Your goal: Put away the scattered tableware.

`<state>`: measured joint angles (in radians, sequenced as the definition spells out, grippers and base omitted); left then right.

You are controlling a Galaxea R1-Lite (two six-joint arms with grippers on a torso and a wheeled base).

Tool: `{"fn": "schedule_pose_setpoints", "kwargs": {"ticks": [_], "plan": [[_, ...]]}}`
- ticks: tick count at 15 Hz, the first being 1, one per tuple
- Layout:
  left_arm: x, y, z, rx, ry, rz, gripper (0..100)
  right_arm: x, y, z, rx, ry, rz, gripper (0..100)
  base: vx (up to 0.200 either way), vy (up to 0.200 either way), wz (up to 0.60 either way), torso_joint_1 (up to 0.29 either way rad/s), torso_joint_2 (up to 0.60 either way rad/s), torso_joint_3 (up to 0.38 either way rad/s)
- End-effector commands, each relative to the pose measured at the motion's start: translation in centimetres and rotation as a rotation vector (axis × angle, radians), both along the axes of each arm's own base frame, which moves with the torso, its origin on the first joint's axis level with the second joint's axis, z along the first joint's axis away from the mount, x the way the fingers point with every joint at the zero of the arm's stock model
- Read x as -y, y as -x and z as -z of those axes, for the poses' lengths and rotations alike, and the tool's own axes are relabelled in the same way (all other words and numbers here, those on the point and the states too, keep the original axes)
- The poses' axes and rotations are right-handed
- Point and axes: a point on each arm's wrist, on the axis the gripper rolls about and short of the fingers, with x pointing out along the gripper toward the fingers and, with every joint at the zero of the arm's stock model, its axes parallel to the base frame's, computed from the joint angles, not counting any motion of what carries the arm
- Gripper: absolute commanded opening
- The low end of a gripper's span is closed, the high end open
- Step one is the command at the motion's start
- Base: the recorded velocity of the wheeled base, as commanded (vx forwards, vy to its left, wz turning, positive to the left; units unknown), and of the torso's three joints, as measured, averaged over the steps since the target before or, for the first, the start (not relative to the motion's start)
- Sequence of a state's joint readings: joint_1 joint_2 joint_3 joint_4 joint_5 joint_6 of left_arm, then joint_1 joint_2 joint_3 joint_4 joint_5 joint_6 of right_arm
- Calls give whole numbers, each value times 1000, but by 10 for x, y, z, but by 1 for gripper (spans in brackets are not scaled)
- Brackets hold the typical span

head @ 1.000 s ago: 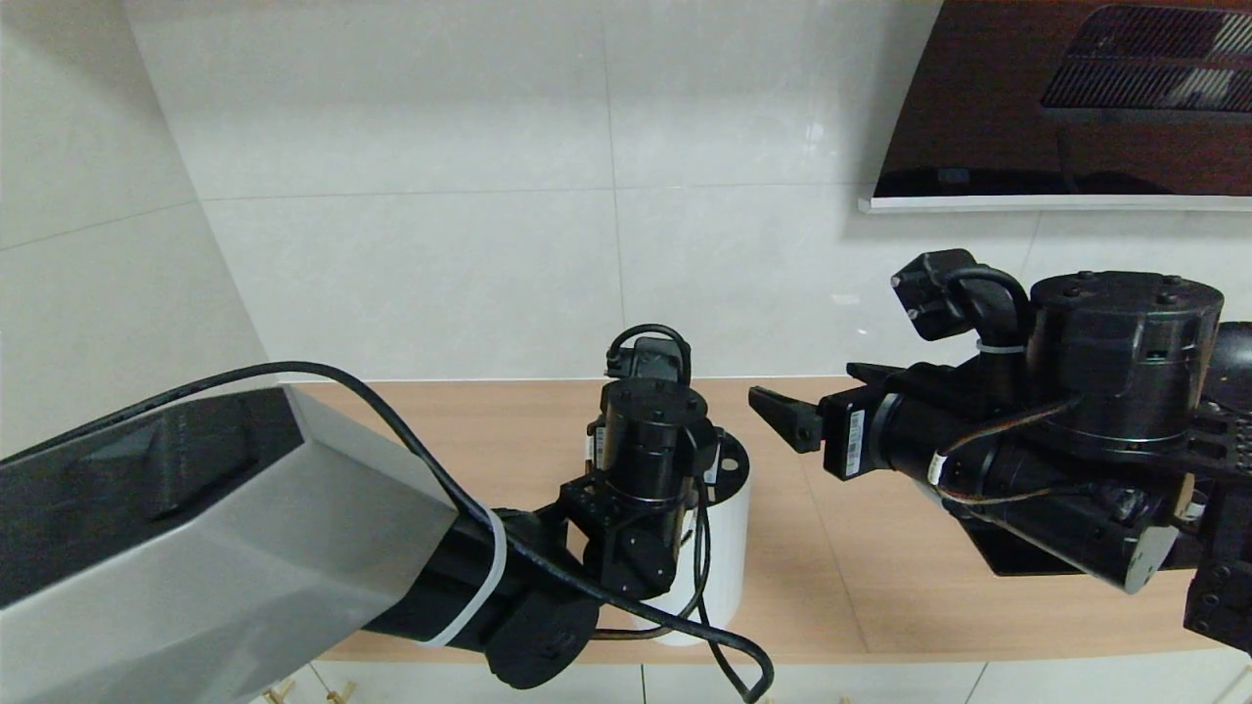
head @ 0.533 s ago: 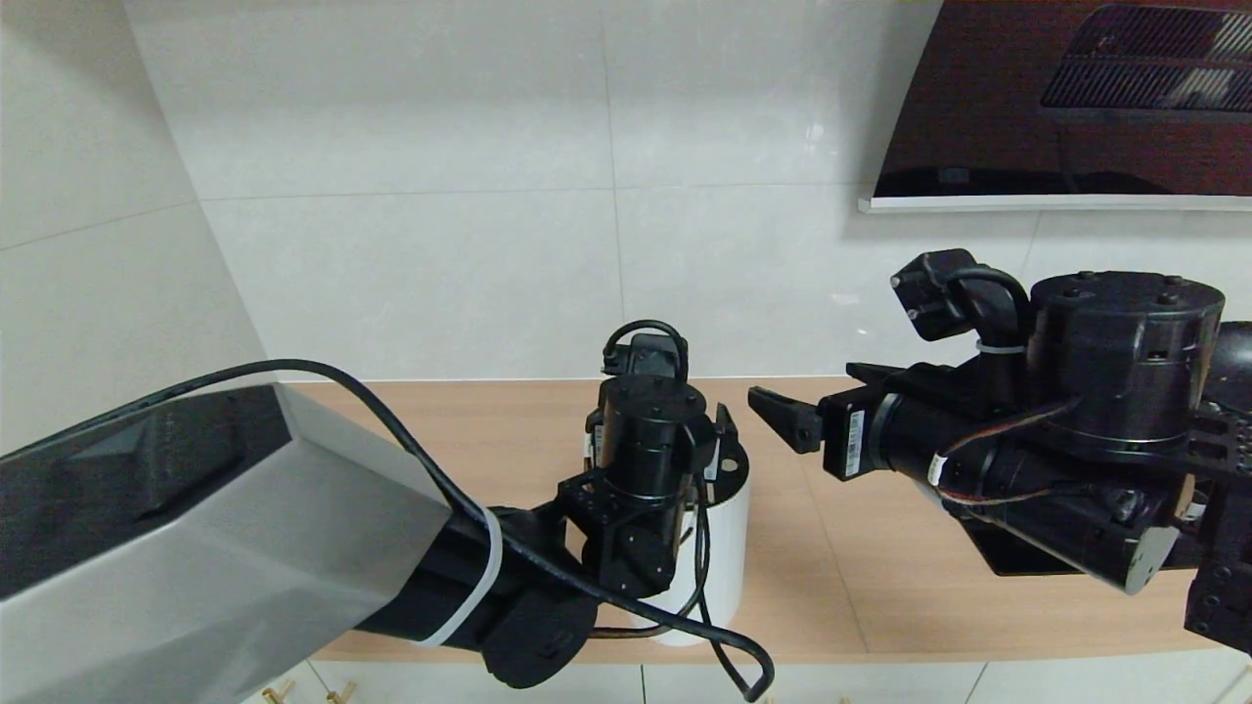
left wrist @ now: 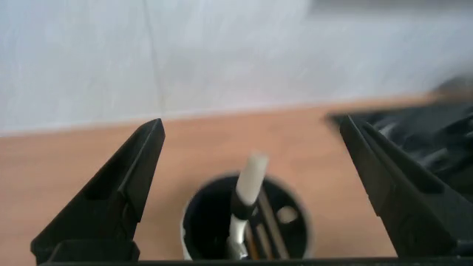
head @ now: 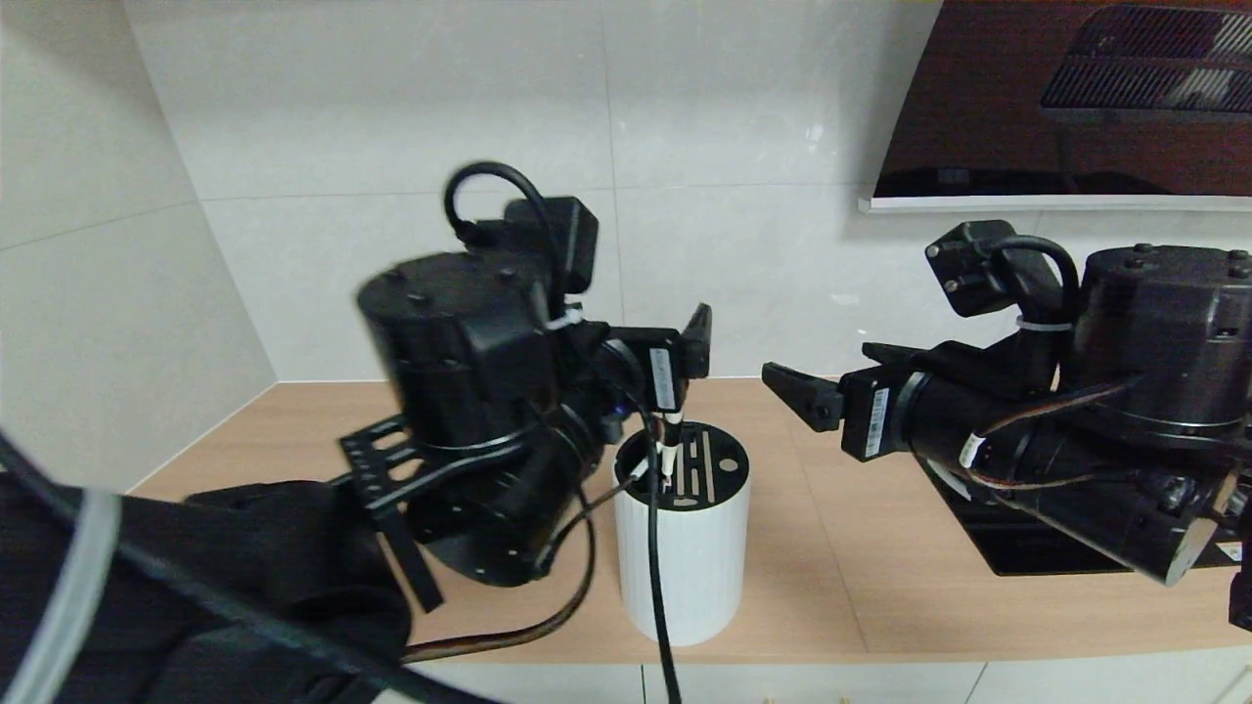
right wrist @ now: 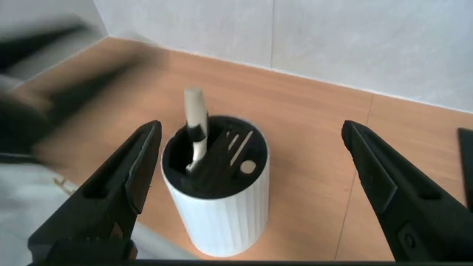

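The utensil [left wrist: 247, 193] is standing in the holder [head: 685, 572], mid-counter. The left gripper [left wrist: 250, 137] is hanging open above it, and the right gripper [right wrist: 251, 133] is open to its right. Lifting straight up looks safest, to avoid snagging it.

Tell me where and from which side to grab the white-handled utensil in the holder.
Grip the white handle where it sticks up above the holder, coming down from above. It stands nearly upright, and its lower part is hidden inside.
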<state>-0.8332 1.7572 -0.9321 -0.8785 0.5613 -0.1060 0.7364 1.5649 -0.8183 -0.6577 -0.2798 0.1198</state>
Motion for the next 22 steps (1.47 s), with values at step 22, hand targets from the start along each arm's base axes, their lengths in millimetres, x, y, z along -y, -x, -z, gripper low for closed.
{"fn": "schedule_pose_setpoints", "kwargs": {"ticks": [22], "plan": [[-245,284,59,168,4,-604,100,186,267,79,291,55,625,100,0,0,0,0,0,0]]}}
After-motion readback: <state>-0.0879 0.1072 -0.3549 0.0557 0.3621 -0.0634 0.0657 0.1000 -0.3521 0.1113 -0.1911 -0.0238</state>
